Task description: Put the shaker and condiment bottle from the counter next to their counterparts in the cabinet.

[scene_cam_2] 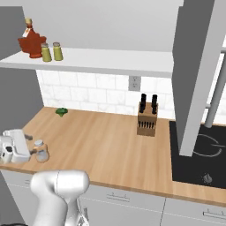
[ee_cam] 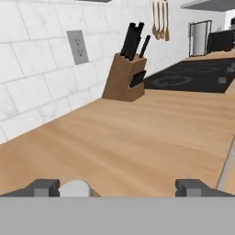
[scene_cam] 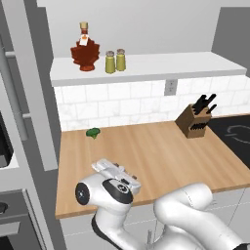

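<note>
Desk (scene_cam_2: 110, 145): light-brown wood planks over white drawers, white tile wall behind with one outlet (scene_cam_2: 134, 82). A black cooktop (scene_cam_2: 203, 152) was set into the desk's right end. Knife block (scene_cam_2: 147, 119) stood near the back edge, just left of the cooktop. A small green vegetable (scene_cam_2: 61, 111) lay near the back left corner.

Shelf (scene_cam_2: 110, 59): long, white, above the tiles. At its left end stood a dark-red leaf-shaped bottle (scene_cam: 85, 51) with a gold cap, and just beside it two olive-yellow shakers (scene_cam: 115, 61) with grey caps, side by side.

Condiment bottle (scene_cam_2: 41, 151): small, rounded, whitish cap, contents not clear from the right base view. It stood upright near the front left corner of the desk, touching or just beside the gripper (scene_cam_2: 30, 145).

Fingers (ee_cam: 43, 187): apart in the hand view, with the bottle's pale cap close against the left one. Clamped or not: not clamped.
</note>
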Motion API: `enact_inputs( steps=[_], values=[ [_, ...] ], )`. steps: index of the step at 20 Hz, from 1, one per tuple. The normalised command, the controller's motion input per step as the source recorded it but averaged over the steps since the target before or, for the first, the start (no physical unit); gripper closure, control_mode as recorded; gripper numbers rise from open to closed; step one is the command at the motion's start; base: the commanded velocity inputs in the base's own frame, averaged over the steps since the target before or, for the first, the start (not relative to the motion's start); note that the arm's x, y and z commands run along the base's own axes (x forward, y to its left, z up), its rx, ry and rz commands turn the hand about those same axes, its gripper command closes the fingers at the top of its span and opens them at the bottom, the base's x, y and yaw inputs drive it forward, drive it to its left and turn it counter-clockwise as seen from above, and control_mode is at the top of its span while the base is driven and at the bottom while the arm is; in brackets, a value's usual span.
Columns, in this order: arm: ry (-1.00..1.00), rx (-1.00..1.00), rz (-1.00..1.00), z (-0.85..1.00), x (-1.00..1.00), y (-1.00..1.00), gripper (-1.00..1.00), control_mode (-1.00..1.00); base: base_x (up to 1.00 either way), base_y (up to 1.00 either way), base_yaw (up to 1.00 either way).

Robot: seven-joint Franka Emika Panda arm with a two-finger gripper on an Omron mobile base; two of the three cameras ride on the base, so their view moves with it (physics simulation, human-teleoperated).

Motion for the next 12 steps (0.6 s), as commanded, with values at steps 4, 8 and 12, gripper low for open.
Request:
enact_inputs(
  steps=[4, 8, 12],
  values=[
    [0.03, 0.08, 0.0, -0.07, 0.46, 0.0, -1.0, -1.0, 0.0, 0.0, 0.0],
    [0.0, 0.0, 0.0, -0.11, 0.21, 0.22, -1.0, -1.0, 0.0, 0.0, 0.0],
    [0.0, 0.0, 0.0, -0.07, 0.03, 0.15, -1.0, -1.0, 0.0, 0.0, 0.0]
  ],
)
